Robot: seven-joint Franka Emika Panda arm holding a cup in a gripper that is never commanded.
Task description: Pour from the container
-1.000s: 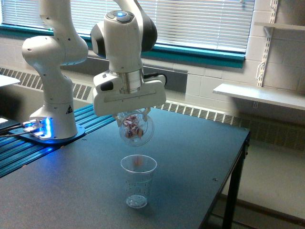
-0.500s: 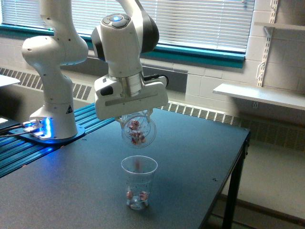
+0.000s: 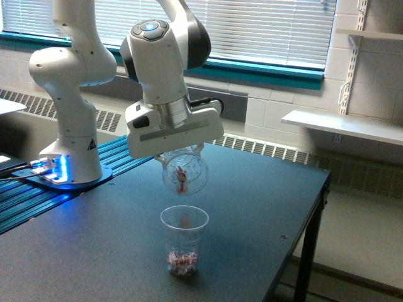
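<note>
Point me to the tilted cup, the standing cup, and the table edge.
Tilted cup (image 3: 184, 171), exterior view, on its open mouth.
Standing cup (image 3: 183, 242), exterior view, on its side wall.
Table (image 3: 301, 236), exterior view, on its right edge.

Container (image 3: 184, 174) tipped above second cup (image 3: 183, 240), cup on table (image 3: 264, 207)

Gripper (image 3: 181, 151) clamping tipped container (image 3: 184, 171) directly above second cup (image 3: 183, 242), reddish bits (image 3: 182, 258) at that cup's bottom.

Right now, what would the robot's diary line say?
gripper: holds tipped container | pieces falling | second cup: upright on table, partly filled
</note>
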